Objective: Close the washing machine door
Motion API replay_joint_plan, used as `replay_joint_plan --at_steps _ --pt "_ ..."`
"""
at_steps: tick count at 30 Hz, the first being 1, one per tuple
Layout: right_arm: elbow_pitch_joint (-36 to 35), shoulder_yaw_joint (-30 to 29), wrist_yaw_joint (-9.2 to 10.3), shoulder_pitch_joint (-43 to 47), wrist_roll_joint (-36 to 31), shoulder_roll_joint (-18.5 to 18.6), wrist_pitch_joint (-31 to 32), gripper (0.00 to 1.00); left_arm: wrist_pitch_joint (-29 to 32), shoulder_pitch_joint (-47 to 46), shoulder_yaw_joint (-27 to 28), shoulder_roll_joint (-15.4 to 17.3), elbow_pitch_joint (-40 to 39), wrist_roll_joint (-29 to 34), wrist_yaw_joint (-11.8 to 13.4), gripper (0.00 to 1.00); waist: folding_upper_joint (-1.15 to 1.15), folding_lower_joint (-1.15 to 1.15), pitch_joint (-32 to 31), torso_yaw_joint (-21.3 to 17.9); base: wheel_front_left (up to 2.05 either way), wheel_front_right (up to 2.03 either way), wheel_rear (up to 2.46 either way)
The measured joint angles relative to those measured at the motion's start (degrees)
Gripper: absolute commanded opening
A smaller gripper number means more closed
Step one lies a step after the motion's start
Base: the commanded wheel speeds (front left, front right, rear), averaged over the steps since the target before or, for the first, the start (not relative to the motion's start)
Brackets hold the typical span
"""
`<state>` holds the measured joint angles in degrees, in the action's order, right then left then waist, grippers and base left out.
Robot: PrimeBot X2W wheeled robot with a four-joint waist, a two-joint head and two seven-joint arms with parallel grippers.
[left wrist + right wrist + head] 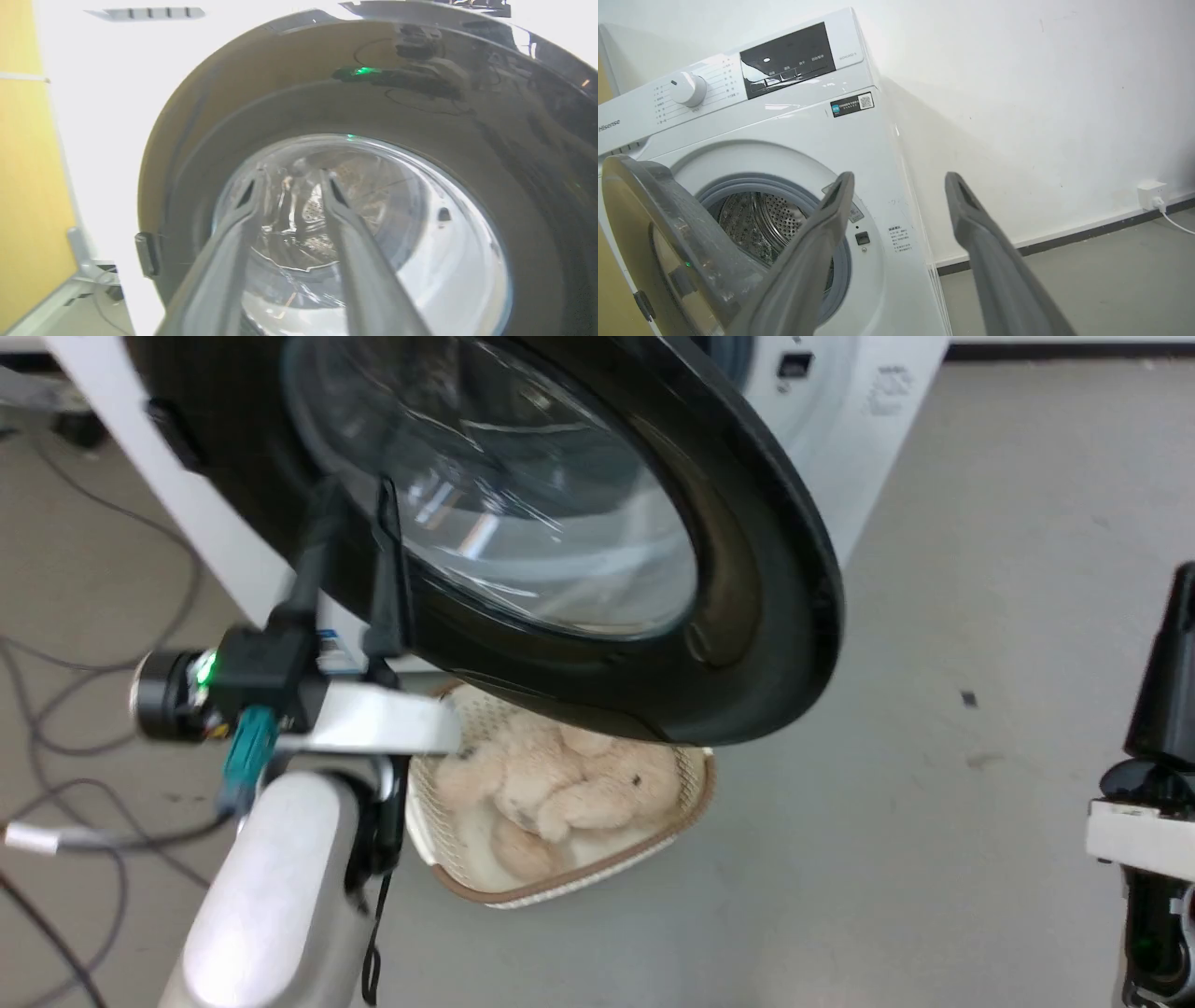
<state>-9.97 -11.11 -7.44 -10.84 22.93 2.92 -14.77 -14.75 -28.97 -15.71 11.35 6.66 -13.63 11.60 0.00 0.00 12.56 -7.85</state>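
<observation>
The washing machine door point(766, 616) hangs half open in front of the washing machine point(878, 154). At the door's eight o'clock, the left gripper point(356, 490) points slightly parted, empty fingers at the glass; contact is unclear. At three o'clock, the right gripper point(899, 186) is spread wide and idle. This looks like the pushing step, and next comes a steady shove until the door latches.

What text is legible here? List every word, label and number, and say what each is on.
"Hisense": washing machine, left end of its control panel.
Too small or blurred to read: dial markings, black display captions, QR sticker, small print beside the porthole.
</observation>
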Motion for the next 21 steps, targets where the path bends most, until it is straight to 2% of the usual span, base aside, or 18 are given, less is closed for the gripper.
replay_joint_plan --at_steps 4,9,10,11,12,21 --pt "-3.05 2.38 0.0 -0.03 -1.85 -0.01 0.0 1.0 0.0 5.18 2.7 -0.18 -4.07 4.05 1.96 1.0 0.0 0.0 -2.05 2.15 0.0 0.0 0.0" --pt "-5.81 7.28 0.0 -0.96 -4.2 0.0 -0.03 1.0 -0.01 11.52 5.79 -0.87 -5.98 5.76 3.05 1.0 0.0 0.0 -4.14 4.78 0.0 0.0 0.0" --pt "-6.25 8.44 0.0 -1.43 -4.85 -0.01 -0.03 0.49 -0.01 12.8 6.45 -1.03 -6.16 5.99 3.2 1.0 0.0 0.0 -4.48 5.24 0.0 0.0 0.0" --pt "-6.76 9.78 0.0 -1.94 -5.14 0.11 -0.03 0.22 0.0 14.02 7.01 -1.24 -6.26 5.99 3.32 1.0 0.0 0.0 -4.78 5.7 0.0 0.0 0.0" --pt "-7.2 11.2 0.0 -2.41 -5.27 0.47 -0.03 0.0 -0.01 15.13 7.57 -1.49 -6.28 5.99 3.35 1.0 0.0 0.0 -5.05 6.14 0.0 0.0 0.0" --pt "-9.28 28.62 0.0 -4.14 -0.64 8.77 -0.04 0.0 0.0 21.08 11.04 -3.55 -7.7 6.99 1.94 1.0 0.0 -0.01 -6.29 9.02 0.0 0.0 0.0"
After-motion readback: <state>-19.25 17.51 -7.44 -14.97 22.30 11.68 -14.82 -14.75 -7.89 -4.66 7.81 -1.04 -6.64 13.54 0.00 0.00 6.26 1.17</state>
